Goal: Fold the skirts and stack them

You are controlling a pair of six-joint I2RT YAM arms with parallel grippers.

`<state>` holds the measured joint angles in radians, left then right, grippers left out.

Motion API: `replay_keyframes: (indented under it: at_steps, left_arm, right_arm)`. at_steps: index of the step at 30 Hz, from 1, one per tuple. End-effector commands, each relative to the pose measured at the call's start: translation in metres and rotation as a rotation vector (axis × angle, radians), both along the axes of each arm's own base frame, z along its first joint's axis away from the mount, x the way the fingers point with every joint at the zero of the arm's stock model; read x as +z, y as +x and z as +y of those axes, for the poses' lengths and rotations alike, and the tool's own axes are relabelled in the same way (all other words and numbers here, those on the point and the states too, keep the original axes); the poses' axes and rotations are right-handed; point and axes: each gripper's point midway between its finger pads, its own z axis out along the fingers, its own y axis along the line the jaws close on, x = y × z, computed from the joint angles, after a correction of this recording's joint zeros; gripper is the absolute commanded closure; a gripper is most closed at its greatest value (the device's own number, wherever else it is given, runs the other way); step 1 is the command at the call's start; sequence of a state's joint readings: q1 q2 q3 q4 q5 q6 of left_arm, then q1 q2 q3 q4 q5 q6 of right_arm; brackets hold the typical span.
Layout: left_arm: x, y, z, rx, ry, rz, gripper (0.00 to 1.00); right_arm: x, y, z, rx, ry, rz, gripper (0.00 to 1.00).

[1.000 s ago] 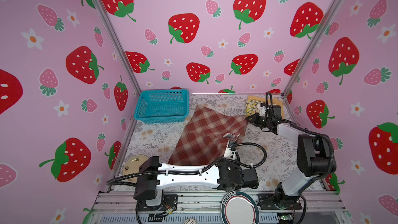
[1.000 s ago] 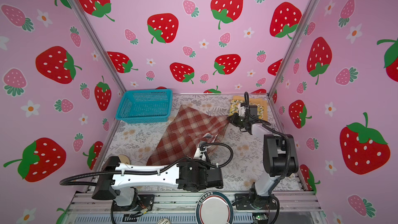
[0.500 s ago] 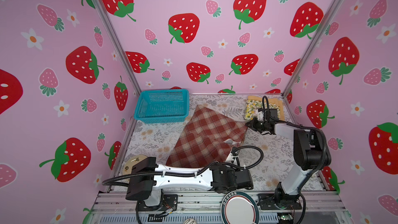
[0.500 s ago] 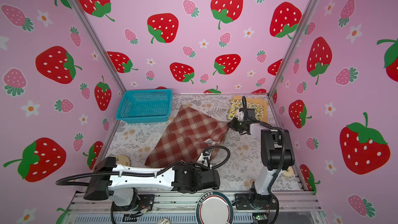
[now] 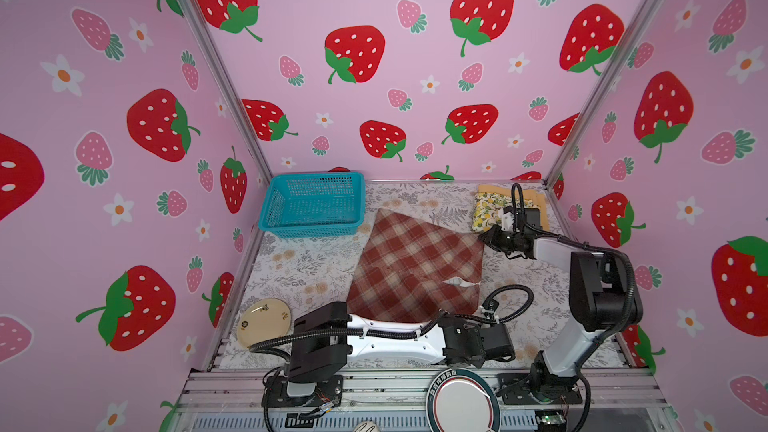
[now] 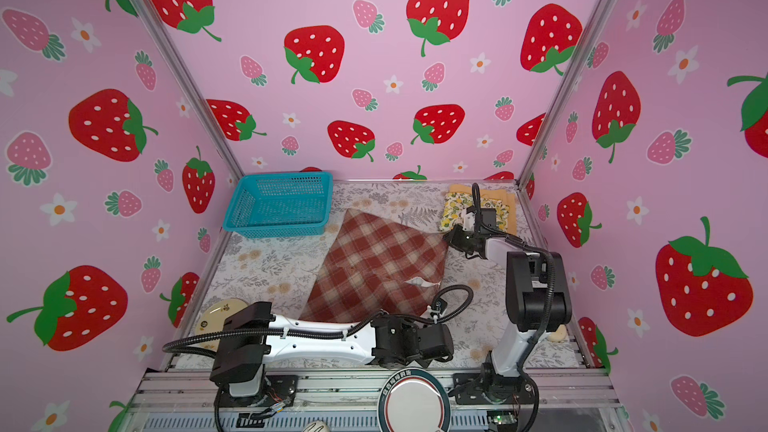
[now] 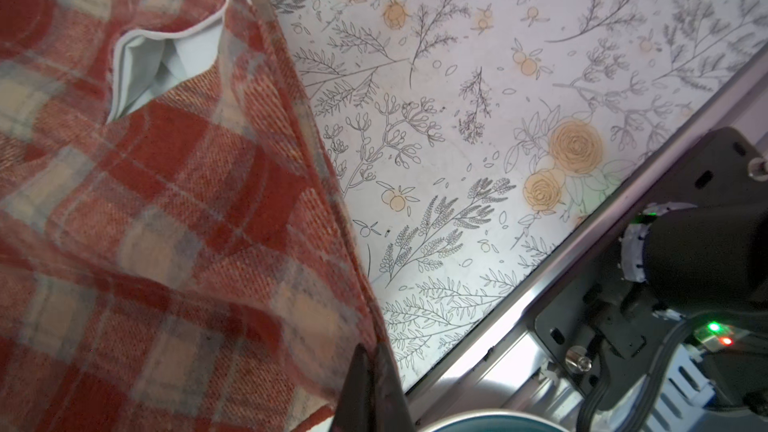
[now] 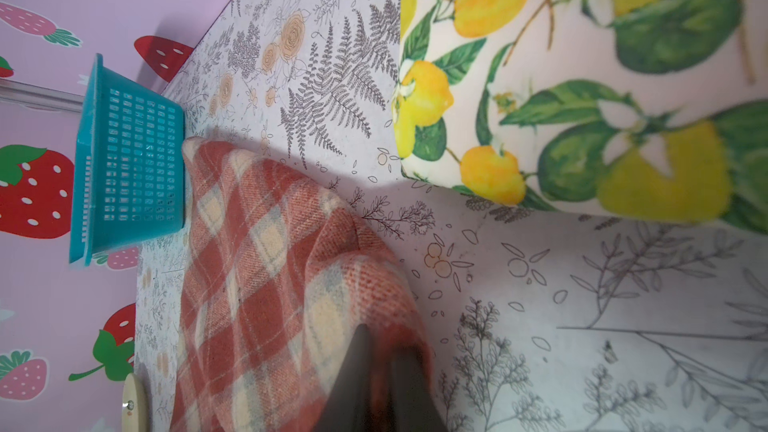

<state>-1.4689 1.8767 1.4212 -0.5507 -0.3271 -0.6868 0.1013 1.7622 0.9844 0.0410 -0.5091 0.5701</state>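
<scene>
Floral tabletop (image 5: 299, 268) under everything. Plaid skirt (image 5: 415, 268) lies flat mid-table, stretched between both grippers. Teal basket (image 5: 311, 224) sits across skirt from right gripper (image 8: 380, 371), well apart. Lemon skirt (image 5: 490, 205), folded on mustard skirt (image 5: 540, 201), lies just beyond right gripper. Right gripper: jaws nearly together, pinching plaid skirt's far right corner. Left gripper (image 7: 371, 361): jaws nearly together, plaid hem nipped between them at near right corner. White lining (image 7: 145, 68) shows through gap close ahead of left gripper.
</scene>
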Motion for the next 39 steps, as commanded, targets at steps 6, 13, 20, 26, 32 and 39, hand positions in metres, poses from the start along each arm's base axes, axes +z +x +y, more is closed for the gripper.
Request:
replay_keyframes:
  at_steps: [6, 13, 20, 26, 32, 39]
  left_arm:
    - [0.036, -0.011, -0.008, -0.052, -0.118, 0.14, 0.61]
    - [0.075, 0.062, 0.059, 0.146, -0.208, 0.091, 0.43]
    - [0.084, 0.166, 0.162, 0.454, -0.301, 0.033, 0.01]
    - [0.049, 0.233, 0.19, 0.577, -0.307, 0.103, 0.01]
    - [0.002, 0.28, 0.176, 0.616, -0.217, 0.184, 0.01]
    - [-0.057, 0.314, 0.179, 0.685, -0.129, 0.289, 0.01]
  right_arm:
    - [0.049, 0.038, -0.019, -0.057, -0.051, -0.176, 0.62]
    - [0.077, 0.021, -0.012, -0.006, -0.068, -0.212, 0.1]
    - [0.079, -0.049, 0.028, 0.149, -0.089, -0.224, 0.0]
    - [0.053, -0.117, 0.058, 0.239, -0.152, -0.198, 0.0]
    - [0.014, -0.165, 0.07, 0.294, -0.184, -0.126, 0.0]
    - [-0.019, -0.201, 0.073, 0.317, -0.224, -0.051, 0.0]
